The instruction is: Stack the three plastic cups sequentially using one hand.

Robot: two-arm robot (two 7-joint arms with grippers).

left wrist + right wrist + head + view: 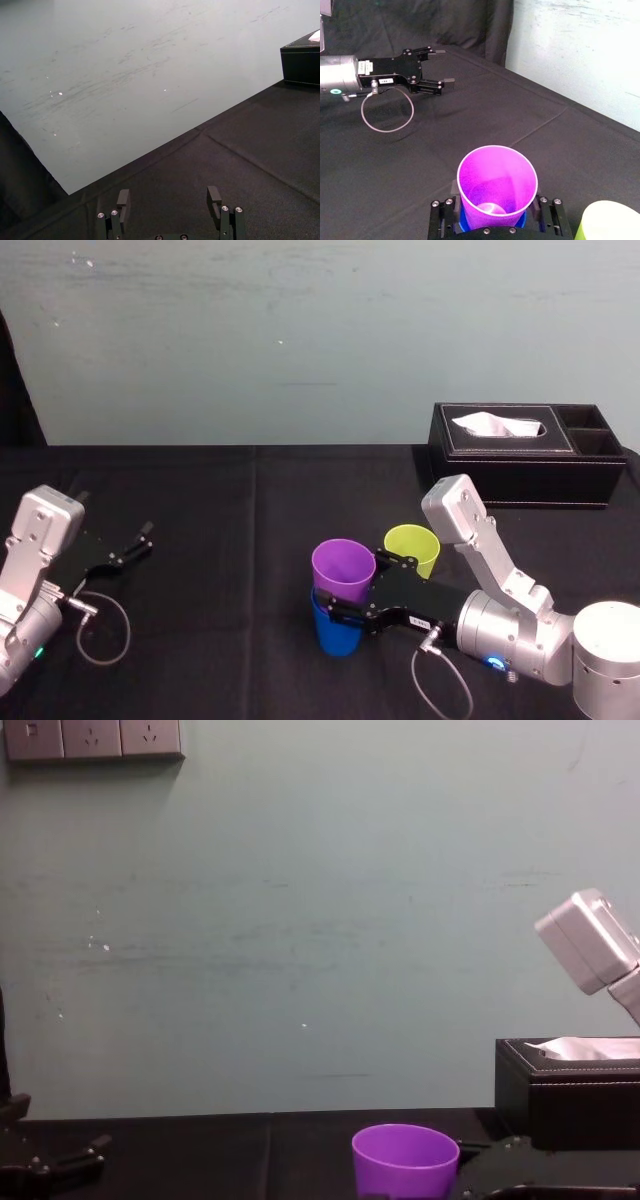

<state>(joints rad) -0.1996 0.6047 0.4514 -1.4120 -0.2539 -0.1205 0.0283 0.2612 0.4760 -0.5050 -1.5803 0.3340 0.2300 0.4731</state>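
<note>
Vertically (mouth up), purple cup nests in blue cup.

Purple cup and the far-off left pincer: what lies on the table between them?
Only bare black cloth separates the purple cup and left pincer, as the head view shows.

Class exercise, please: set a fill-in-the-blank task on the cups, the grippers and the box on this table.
1. The purple cup sits ___ the blue cup, with the right gripper at the pair.
2. Only ___ cup, the lime cup, stands unstacked.
3. The left gripper, parked on the table's left side, has its jaws ___.
4. The tissue box at the far right is ___ in colour.
Missing words: inside; one; open; black.
</note>
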